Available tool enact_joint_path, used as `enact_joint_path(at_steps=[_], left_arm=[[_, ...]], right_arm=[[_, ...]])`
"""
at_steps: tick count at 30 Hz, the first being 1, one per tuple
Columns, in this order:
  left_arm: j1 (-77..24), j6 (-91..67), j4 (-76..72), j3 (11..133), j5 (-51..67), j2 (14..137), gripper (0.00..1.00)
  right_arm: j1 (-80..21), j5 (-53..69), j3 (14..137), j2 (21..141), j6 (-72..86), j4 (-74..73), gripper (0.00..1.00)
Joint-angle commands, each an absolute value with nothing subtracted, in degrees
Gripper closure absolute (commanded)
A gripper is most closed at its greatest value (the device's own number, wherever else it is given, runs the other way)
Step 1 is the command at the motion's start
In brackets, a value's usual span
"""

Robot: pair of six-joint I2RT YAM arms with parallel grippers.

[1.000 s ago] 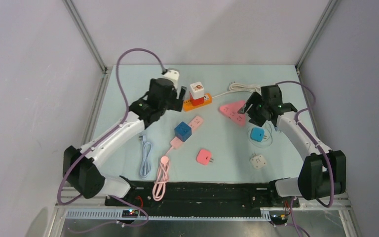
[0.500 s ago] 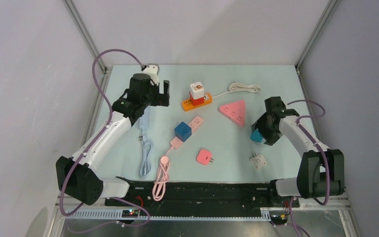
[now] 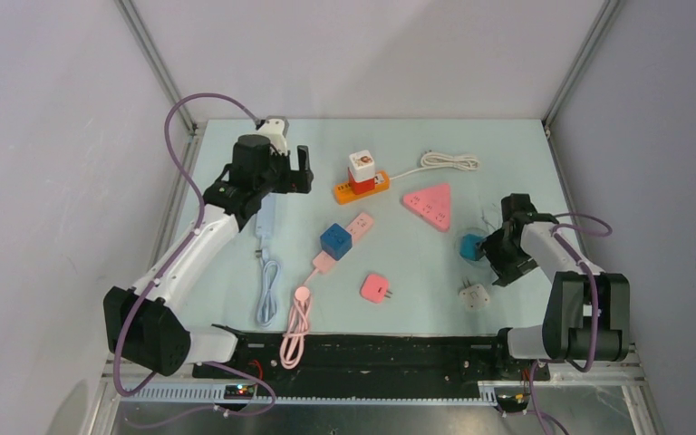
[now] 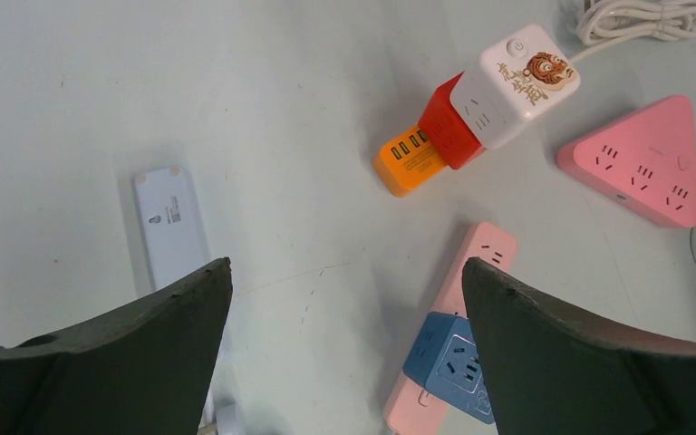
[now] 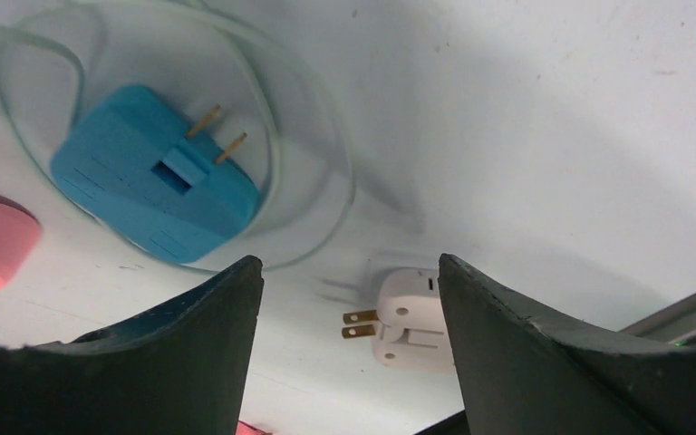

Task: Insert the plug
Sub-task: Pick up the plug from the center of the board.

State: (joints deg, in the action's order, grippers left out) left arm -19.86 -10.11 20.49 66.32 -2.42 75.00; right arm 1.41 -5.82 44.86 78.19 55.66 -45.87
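A blue two-prong plug (image 5: 154,177) lies flat on the mat, ringed by a thin pale cable (image 5: 326,181). A white two-prong plug (image 5: 412,317) lies just nearer. My right gripper (image 5: 349,263) is open and low over the mat, empty, with the white plug seen between its fingers and the blue plug up-left of them. From above, the right gripper (image 3: 498,258) sits just right of the blue plug (image 3: 471,246) and the white plug (image 3: 475,295). My left gripper (image 4: 346,267) hangs wide open and empty above bare mat, at the far left (image 3: 294,177).
An orange strip (image 3: 361,186) carries red and white cube adapters (image 4: 526,82). A pink triangular socket block (image 3: 430,204), a blue cube (image 3: 335,240) on a pink strip (image 4: 480,263), a pink plug (image 3: 375,287), a white strip (image 4: 170,227) and a coiled white cable (image 3: 449,161) lie around.
The left arm swung left and back, away from the orange strip. The right arm came off the pink triangle and dropped nearer and rightward, ending beside the blue plug.
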Motion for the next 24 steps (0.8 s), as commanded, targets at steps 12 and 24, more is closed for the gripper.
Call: enact_joint_path(at_steps=[12,24], left_arm=[[-19.7,-9.0,18.0,66.8,2.0,75.1,0.0],[-19.7,-8.8,18.1,65.6,2.1,74.6,0.0]], right_arm=[[1.0,-11.4,56.3,81.2,44.1,-40.0,0.23],[-3.2,-5.6,60.4,94.7,34.6,-39.7,0.05]])
